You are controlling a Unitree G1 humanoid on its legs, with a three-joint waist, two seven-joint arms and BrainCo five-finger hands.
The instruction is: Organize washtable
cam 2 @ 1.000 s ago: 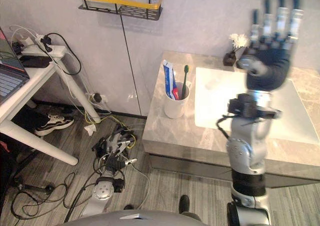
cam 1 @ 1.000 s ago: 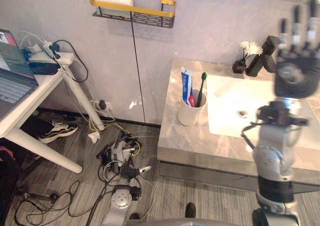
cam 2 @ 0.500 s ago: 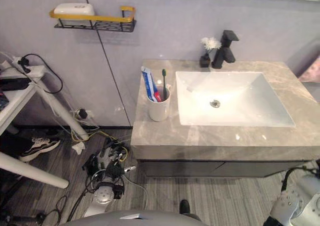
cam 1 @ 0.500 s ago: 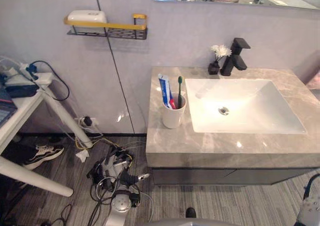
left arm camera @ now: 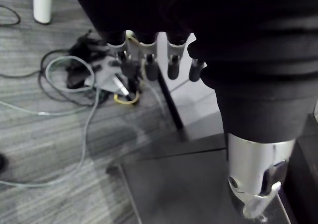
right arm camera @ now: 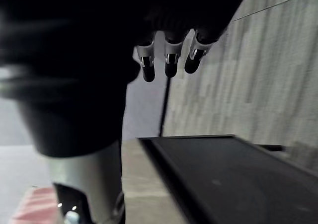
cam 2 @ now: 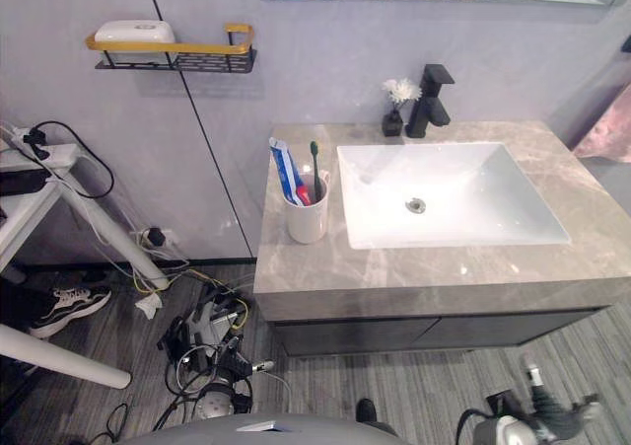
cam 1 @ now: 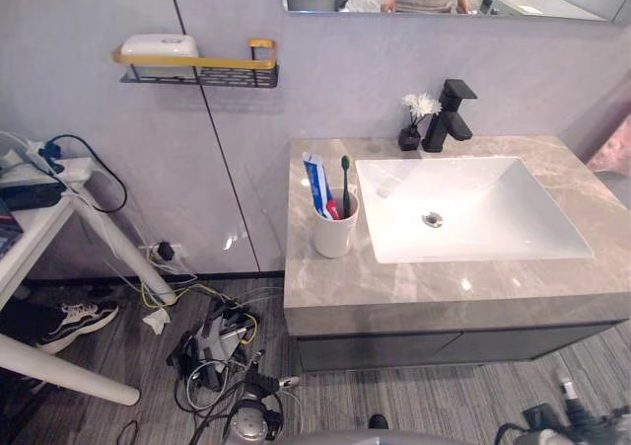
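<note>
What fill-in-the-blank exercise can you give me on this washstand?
The toothbrush and toothpaste stand in a white ____.
The small flower vase stands beside the black ____.
The wall shelf with the ____ rail bears a white box.
Missing: cup, tap, yellow.

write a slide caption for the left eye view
White cup with toothpaste and toothbrush stands beside the sink on the grey washtable.

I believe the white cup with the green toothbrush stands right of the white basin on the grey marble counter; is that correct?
Not quite: the white cup with the green toothbrush stands left of the white basin on the grey marble counter, as the left eye view shows.
</note>
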